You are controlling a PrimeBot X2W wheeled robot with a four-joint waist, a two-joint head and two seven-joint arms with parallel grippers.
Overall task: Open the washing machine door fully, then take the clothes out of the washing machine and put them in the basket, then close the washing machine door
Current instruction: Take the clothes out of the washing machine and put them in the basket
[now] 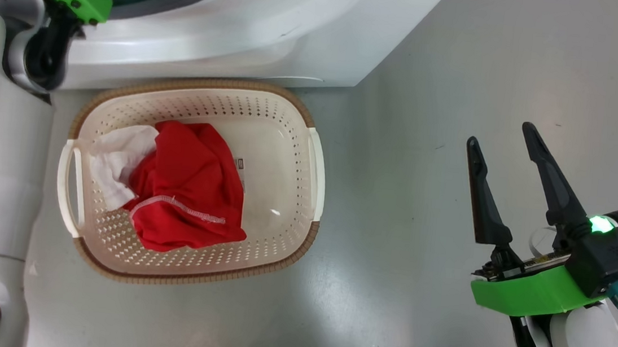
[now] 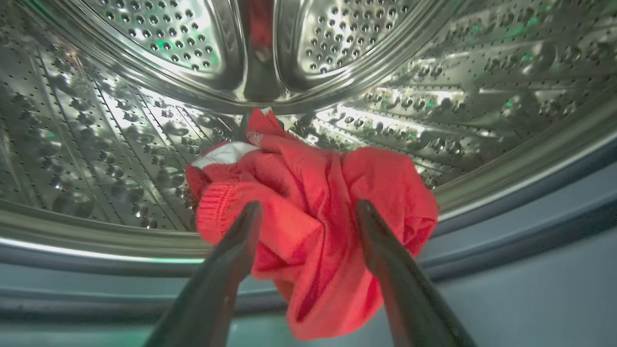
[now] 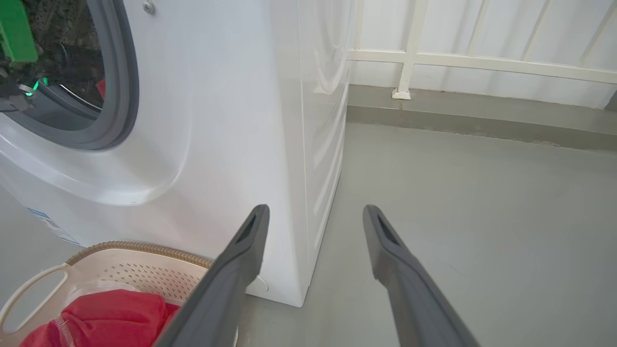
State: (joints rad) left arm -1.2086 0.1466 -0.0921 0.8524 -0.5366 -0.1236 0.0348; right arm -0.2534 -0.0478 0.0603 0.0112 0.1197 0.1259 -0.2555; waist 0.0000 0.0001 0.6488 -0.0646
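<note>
Left wrist view: open left pincer (image 2: 308, 205) is flanking the crumpled red fabric garment (image 2: 385, 183); a shallow closing could be pinching one fold only, letting it slip.

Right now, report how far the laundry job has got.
Done: a red garment and white cloth lie in the basket. In hand: the open left pincer straddles more red clothes in the drum, not yet gripped. Left: move those over, then close the door. The right pincer hangs open.

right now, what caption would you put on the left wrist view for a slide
Open left gripper poised over a bunched red garment at the front edge of the washing machine's steel drum.
</note>
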